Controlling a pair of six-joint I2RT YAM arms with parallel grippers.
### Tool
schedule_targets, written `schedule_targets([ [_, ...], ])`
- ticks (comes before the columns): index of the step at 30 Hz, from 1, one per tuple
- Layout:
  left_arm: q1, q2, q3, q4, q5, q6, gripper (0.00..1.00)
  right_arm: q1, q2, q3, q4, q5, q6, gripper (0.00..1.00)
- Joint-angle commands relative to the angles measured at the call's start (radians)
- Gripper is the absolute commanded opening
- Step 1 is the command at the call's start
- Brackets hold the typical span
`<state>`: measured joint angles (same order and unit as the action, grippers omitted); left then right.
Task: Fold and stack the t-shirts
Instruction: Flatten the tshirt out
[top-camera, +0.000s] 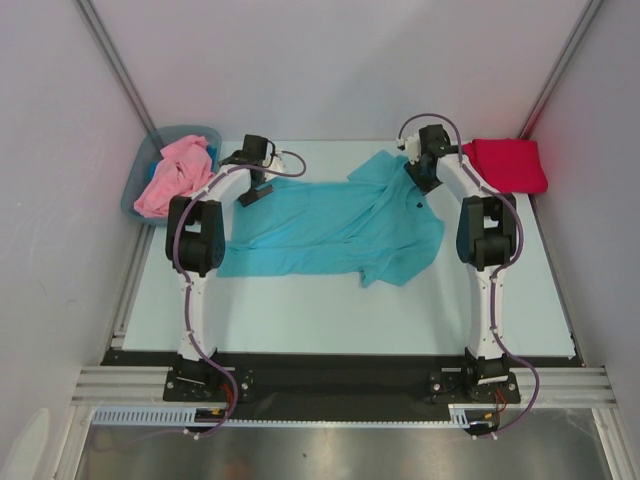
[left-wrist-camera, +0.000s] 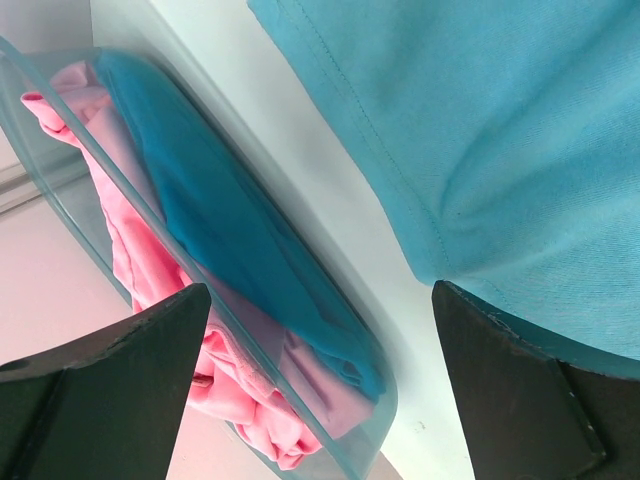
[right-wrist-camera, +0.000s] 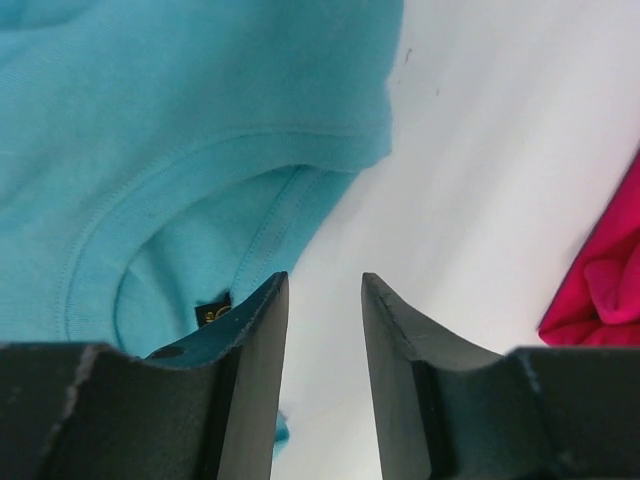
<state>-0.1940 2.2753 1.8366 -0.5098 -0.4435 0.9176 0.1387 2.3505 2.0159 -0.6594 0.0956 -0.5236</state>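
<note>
R fingers (right-wrist-camera: 250, 370) part-open, empty, beside teal t-shirt (right-wrist-camera: 150, 130) collar; L fingers (left-wrist-camera: 130, 370) wide, over hem.

- The middle t-shirt (top-camera: 335, 225) is plain turquoise, with stitching in the same colour.
- Its neck label (right-wrist-camera: 211, 314) is black with a small yellow mark.
- The far-right t-shirt (top-camera: 508, 164) is plain crimson red.
- The t-shirt in the bin (top-camera: 172, 178) is light pink.
- The bin (top-camera: 186, 131) is see-through grey-blue.
- The table (top-camera: 330, 315) is pale whitish green.
- The arms (top-camera: 193, 300) are white with black joints.
</note>
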Motion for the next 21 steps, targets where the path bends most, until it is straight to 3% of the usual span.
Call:
schedule_targets([
  [1, -0.004, -0.025, 0.041, 0.02, -0.012, 0.007, 1.0, 0.027, -0.059, 0.049, -0.031, -0.022, 0.011, 0.42],
  [21, -0.005, -0.023, 0.055, 0.024, -0.014, 0.023, 1.0, 0.047, -0.051, -0.058, -0.017, -0.037, 0.027, 0.41],
])
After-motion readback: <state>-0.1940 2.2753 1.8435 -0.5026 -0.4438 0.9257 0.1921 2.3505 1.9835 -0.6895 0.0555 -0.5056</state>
